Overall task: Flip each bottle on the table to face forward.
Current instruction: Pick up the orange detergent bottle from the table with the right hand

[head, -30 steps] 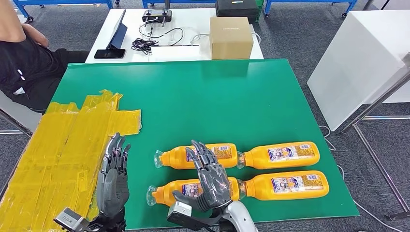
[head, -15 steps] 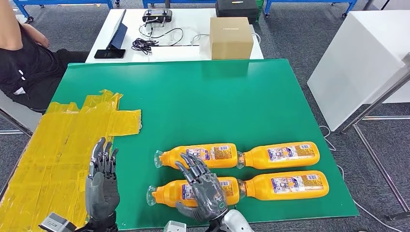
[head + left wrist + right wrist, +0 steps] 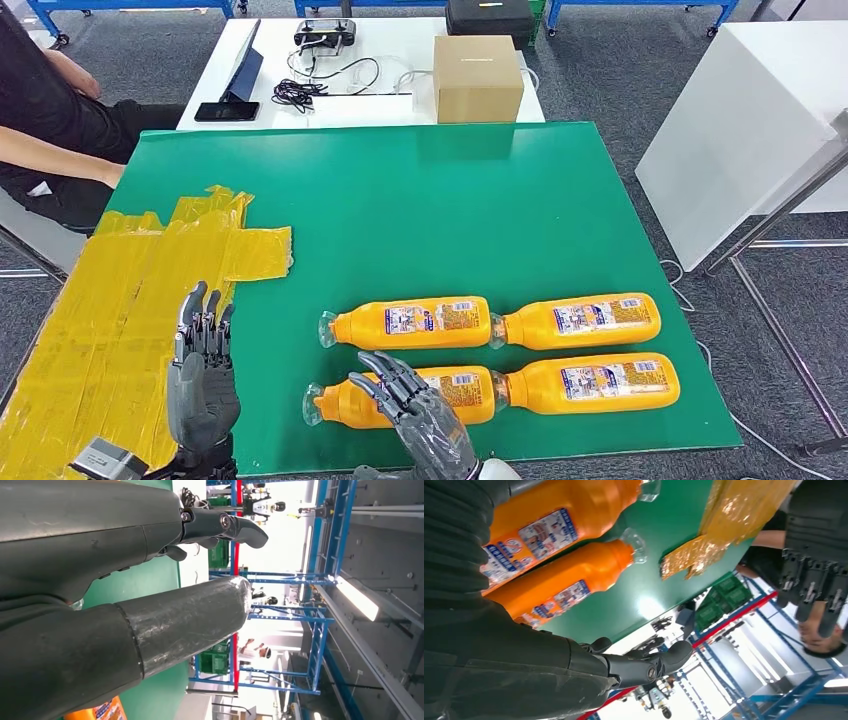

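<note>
Both hands are raised with fingers spread, holding nothing: the left hand (image 3: 203, 385) at 7 o'clock, fingers pointing to 12; the right hand (image 3: 420, 412) at 6 o'clock, fingers toward 11.

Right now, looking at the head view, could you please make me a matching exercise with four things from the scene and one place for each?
Things:
1. cardboard box
2. yellow tape patch
3. left hand
4. right hand

Places:
A. over the near-left orange bottle
B. on the white table behind the green table
C. over the yellow tape, near the front edge
D. on the left part of the green table

Pairs: 1-B, 2-D, 3-C, 4-A
</note>
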